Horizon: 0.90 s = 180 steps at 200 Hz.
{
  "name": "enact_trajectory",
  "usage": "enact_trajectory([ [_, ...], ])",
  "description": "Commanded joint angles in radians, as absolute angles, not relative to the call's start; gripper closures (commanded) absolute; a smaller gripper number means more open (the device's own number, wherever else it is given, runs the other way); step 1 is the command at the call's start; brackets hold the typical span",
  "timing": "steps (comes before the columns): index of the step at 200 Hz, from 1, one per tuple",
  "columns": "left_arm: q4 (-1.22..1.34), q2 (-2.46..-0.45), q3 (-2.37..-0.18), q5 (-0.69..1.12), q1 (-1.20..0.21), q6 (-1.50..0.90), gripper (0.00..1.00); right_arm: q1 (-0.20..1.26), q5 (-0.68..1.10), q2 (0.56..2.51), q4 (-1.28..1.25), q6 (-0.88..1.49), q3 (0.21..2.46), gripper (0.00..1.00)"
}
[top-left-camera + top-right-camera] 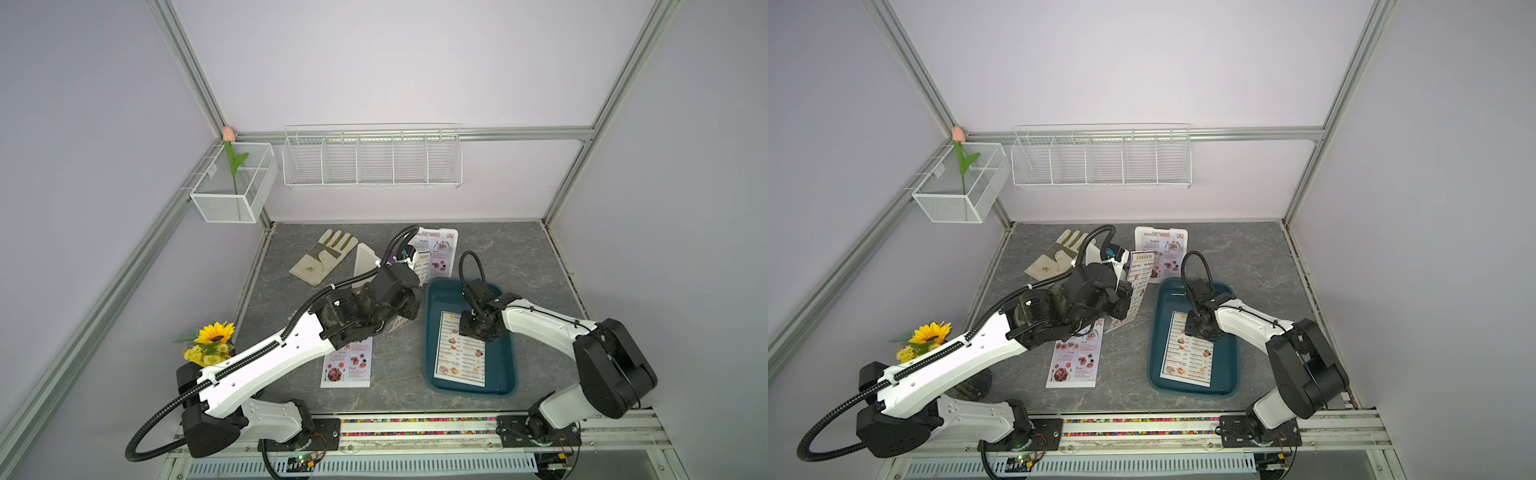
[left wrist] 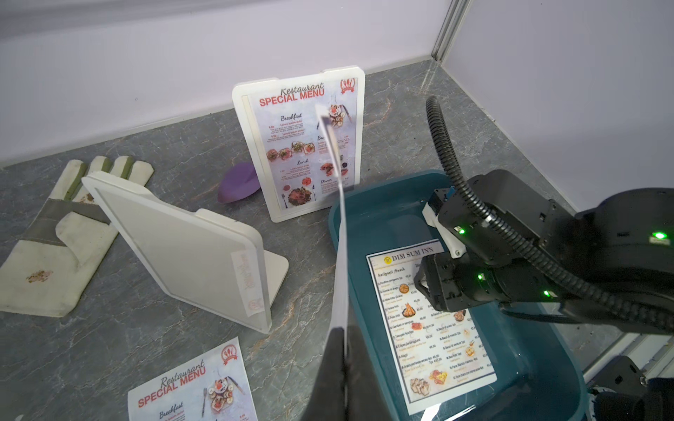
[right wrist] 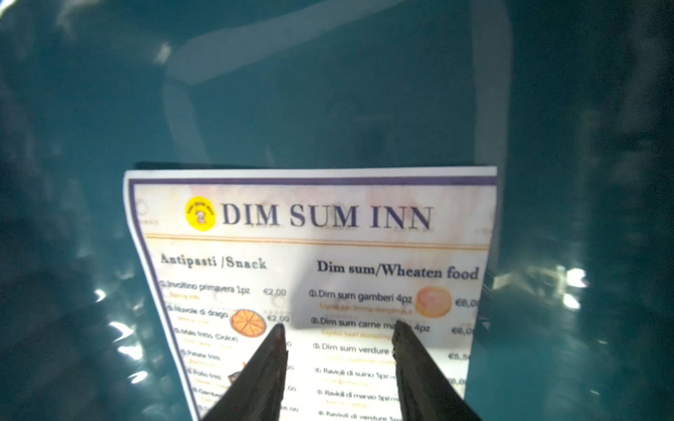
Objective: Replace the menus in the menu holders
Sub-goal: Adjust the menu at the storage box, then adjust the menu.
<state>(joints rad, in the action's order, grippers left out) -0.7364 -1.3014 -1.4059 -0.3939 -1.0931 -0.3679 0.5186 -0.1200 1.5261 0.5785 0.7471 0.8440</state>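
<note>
glove (image 1: pixel 322 257): flat on table (image 1: pixel 519 257) | teal tray (image 1: pixel 444 297): on table | sunflowers (image 1: pixel 214 334): table edge | tulip (image 1: pixel 227 134): in mesh basket (image 1: pixel 224 208)

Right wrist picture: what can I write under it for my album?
The open right gripper above a Dim Sum Inn menu lying in the teal tray.

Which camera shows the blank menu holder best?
Left wrist view: the blank holder shows whole, foot included. In both top views the left arm covers much of it. The right wrist view misses it.

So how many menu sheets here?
4: framed menu in the back holder, loose menu flat on the table, third menu in the teal tray, fourth menu in the left gripper.
</note>
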Motion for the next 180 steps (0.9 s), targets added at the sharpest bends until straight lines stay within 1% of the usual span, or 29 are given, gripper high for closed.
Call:
enact_trajectory([
  [1, -0.747, -1.287, -1.464, -0.370, -1.091, -0.315, 0.97, 0.508, -0.185, 1.452, 0.645, 0.677, 0.887, 0.48],
  [12, -0.754, -1.287, -1.484, -0.348, -1.091, -0.298, 0.97, 0.514, -0.156, 1.395, 0.613, 0.620, 0.917, 0.45],
  [31, -0.752, -1.284, -1.507, -0.323, -1.091, -0.270, 0.97, 0.529, -0.038, 1.236, 0.491, 0.508, 0.907, 0.35],
  [59, -0.770, -1.296, -1.569, -0.310, -1.091, -0.223, 0.97, 0.522, 0.264, 1.039, 0.181, 0.355, 0.793, 0.21],
  [72, -0.786, -1.304, -1.605, -0.293, -1.092, -0.203, 0.97, 0.513, 0.377, 1.000, 0.084, 0.310, 0.756, 0.18],
  [87, -0.791, -1.309, -1.637, -0.262, -1.091, -0.179, 0.97, 0.493, 0.509, 1.000, 0.005, 0.282, 0.739, 0.16],
  [111, -0.789, -1.310, -1.664, -0.198, -1.092, -0.136, 0.97, 0.462, 0.689, 1.069, -0.088, 0.250, 0.755, 0.15],
  [125, -0.788, -1.307, -1.660, -0.151, -1.092, -0.090, 0.97, 0.439, 0.756, 1.103, -0.179, 0.238, 0.753, 0.14],
  [149, -0.793, -1.299, -1.662, -0.128, -1.092, -0.057, 0.97, 0.385, 0.894, 1.141, -0.324, 0.254, 0.764, 0.13],
  [180, -0.761, -1.287, -1.675, -0.096, -1.092, -0.051, 0.98, 0.361, 1.048, 1.162, -0.373, 0.230, 0.787, 0.12],
])
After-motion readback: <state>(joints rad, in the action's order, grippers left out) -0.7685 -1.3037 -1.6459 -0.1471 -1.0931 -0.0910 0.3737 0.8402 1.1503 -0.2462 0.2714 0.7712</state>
